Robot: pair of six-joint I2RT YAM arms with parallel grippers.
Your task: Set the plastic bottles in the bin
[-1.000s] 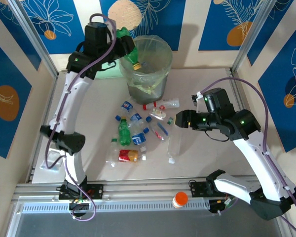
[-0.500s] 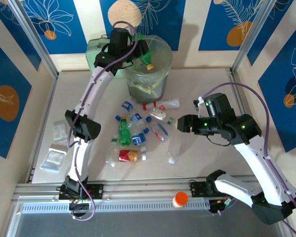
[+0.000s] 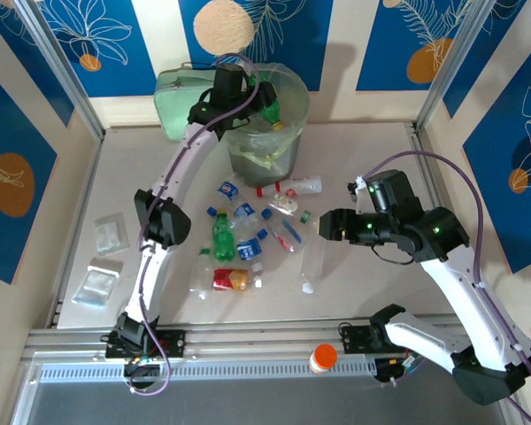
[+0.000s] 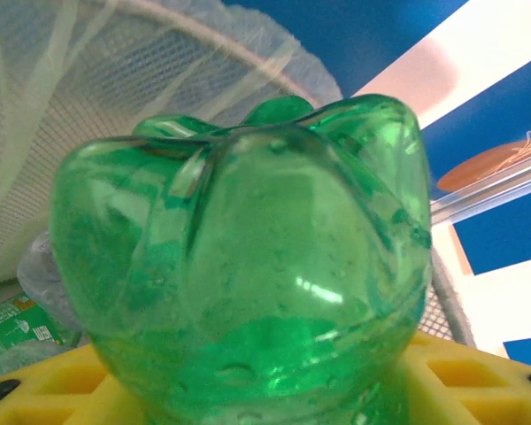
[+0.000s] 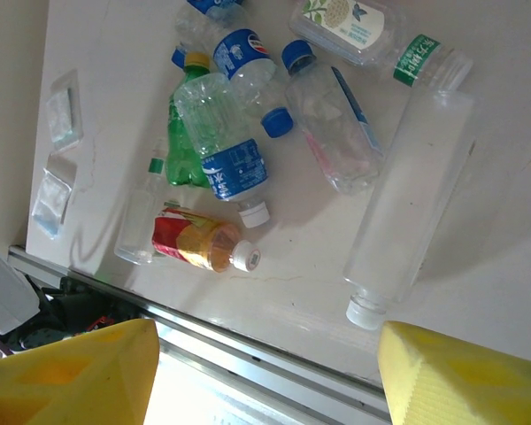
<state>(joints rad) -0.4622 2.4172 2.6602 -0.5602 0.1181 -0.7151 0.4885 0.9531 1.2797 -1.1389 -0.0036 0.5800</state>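
Note:
My left gripper (image 3: 264, 99) is opening to let go of a green bottle (image 3: 271, 103) over the open mouth of the bin (image 3: 294, 133). In the left wrist view the green bottle's (image 4: 248, 266) base sits between my yellow fingers (image 4: 460, 381), with the bin's mesh wall and liner (image 4: 88, 115) behind. Several plastic bottles (image 3: 239, 239) lie scattered on the table in front of the bin. My right gripper (image 3: 326, 225) hangs open above them, beside a long clear bottle (image 5: 416, 195). A red-labelled bottle (image 5: 199, 243) lies near the front rail.
A flat mint-green case (image 3: 181, 97) leans behind the bin at its left. An orange-capped jar (image 3: 323, 358) stands on the front rail. Small clear bags (image 3: 102, 261) lie at the table's left. Metal posts frame the table's sides.
My left arm has swung right from beside the bin, carrying the green bottle over the bin's opening. The right arm has barely moved.

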